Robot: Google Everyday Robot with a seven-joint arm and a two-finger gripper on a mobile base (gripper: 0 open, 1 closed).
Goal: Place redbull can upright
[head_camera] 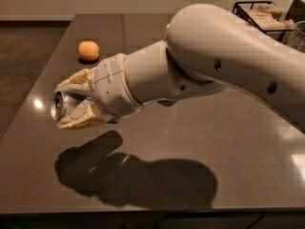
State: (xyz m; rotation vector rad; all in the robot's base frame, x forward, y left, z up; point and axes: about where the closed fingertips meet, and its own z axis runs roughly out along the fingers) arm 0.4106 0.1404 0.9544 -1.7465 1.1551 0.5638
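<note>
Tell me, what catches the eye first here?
A big white robot arm reaches in from the right across the dark table. At the left, its gripper clamps a redbull can lying sideways above the tabletop, with a broad shadow beneath. A small orange round object sits on the table behind it.

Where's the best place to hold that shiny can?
Pinch the curved sides across its slim body, one finger on the far side, one on the near side, since it lies sideways. The gripper holds the redbull can just so, over the left of the table.
</note>
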